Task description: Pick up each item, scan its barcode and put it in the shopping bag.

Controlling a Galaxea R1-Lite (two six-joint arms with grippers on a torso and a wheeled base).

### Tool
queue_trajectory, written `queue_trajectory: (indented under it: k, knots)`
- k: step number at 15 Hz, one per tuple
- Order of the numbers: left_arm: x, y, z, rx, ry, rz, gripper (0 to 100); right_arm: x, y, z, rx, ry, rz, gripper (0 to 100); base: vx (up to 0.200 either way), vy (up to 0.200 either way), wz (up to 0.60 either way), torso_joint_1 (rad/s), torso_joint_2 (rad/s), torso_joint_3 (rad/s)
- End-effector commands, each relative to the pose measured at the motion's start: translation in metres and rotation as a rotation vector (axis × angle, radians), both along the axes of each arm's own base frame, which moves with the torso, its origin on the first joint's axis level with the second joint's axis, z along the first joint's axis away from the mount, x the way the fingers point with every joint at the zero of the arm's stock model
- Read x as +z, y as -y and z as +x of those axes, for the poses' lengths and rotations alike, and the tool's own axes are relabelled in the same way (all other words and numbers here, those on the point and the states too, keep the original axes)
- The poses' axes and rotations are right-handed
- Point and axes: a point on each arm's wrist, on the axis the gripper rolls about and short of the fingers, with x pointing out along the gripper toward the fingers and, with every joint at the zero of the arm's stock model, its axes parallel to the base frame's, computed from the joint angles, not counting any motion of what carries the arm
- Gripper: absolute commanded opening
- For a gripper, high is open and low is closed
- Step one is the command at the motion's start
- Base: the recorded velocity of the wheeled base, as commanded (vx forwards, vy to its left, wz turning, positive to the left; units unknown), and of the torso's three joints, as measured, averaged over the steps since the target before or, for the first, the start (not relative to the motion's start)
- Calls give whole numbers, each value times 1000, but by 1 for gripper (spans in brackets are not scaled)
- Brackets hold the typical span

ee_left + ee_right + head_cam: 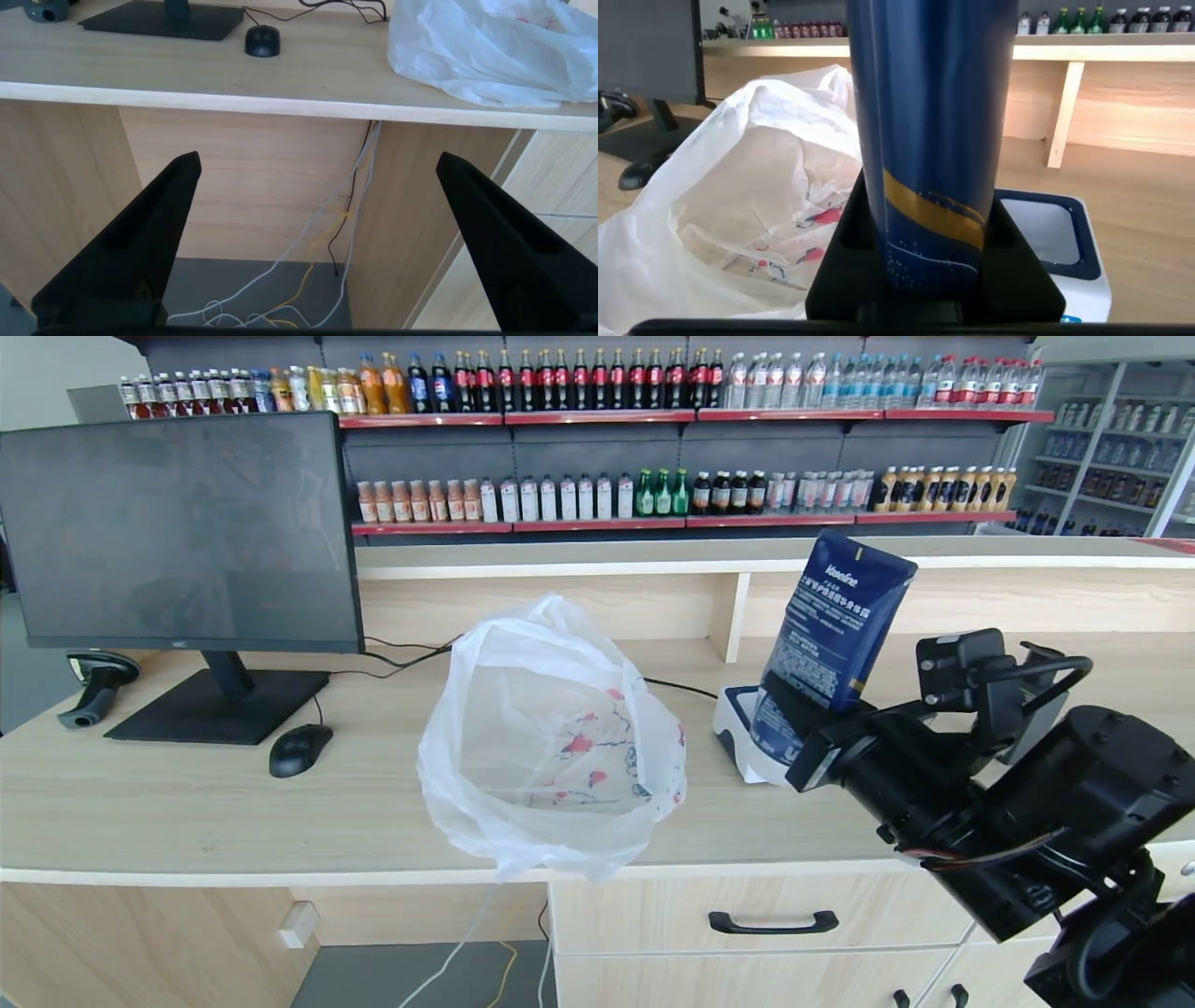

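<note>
- The blue pouch is off the counter, standing nearly upright with its top leaning a little to the robot's right.
- The right gripper holds it by the lower end, its jaws clamped on the pouch from both sides.
- Just beside and below the pouch sits the white scanner box with a dark blue rim, flat on the counter. Whether the pouch touches the box cannot be told.
- The shopping bag, thin white plastic with red and blue print, stands crumpled and open-mouthed at the middle of the counter, to the left of the scanner box and near the front edge.
- The left gripper hangs low in front of the counter, facing the open space under it, its jaws wide apart and holding nothing.
- Farther left on the counter are a black mouse, a dark monitor on its flat stand, and a handheld scanner at the far left end.
- Loose cables hang under the counter, and a drawer with a black handle sits below the front edge on the right.
- Shelves of bottles line the wall behind.
</note>
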Motion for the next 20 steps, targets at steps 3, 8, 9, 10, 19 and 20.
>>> queue_trajectory:
  k: [3, 8, 9, 10, 19, 20]
  knots:
    - [0, 0, 0, 0, 1, -2, 100, -4, -1, 2, 0, -13, -3, 0, 0, 0, 0, 0, 0, 0]
    - [0, 0, 0, 4, 1, -14, 100, -1, 1, 0, 3, -10, 13, 0, 0, 200, 0, -3, 0, 4]
    - [0, 0, 0, 4, 1, -14, 100, -1, 1, -1, 4, -11, 20, 0, 0, 200, 0, -12, -7, 2]
    - [0, 0, 0, 4, 1, -14, 100, -1, 2, -2, 4, -13, 20, 0, 0, 200, 0, 7, -2, -2]
    - [0, 0, 0, 3, 1, -11, 100, -4, 2, -4, 6, -25, 12, 0, 0, 44, 0, 3, 1, 0]
    - [0, 0, 0, 3, 1, -11, 100, -4, 2, -4, 7, -27, 11, 0, 0, 0, 0, 0, 0, 0]
